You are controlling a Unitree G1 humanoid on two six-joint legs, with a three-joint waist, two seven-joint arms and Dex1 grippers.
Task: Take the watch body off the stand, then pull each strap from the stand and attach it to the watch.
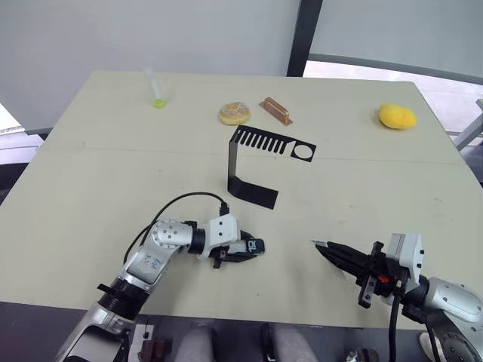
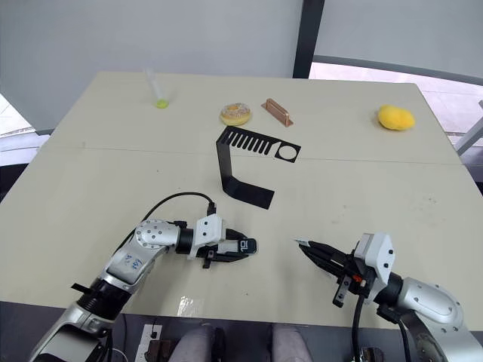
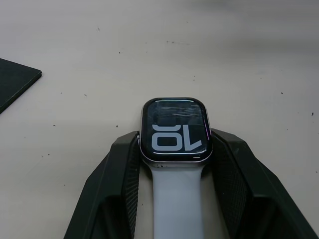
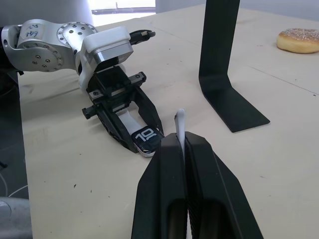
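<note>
Watch body (image 3: 174,130) clamped in left fingers (image 3: 122,184), strap (image 4: 180,124) pinched by right fingers (image 4: 199,164).

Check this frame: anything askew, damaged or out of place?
Nothing stands out. The stand is upright, the left gripper holds the watch with one strap attached, and the right gripper pinches the other strap.

Our left gripper (image 1: 253,248) lies low, forearm bent inward, jaws clamped on the watch body (image 3: 175,129). Our right gripper (image 1: 321,246) points leftward, jaws pinching 1 strap (image 4: 180,123).
</note>
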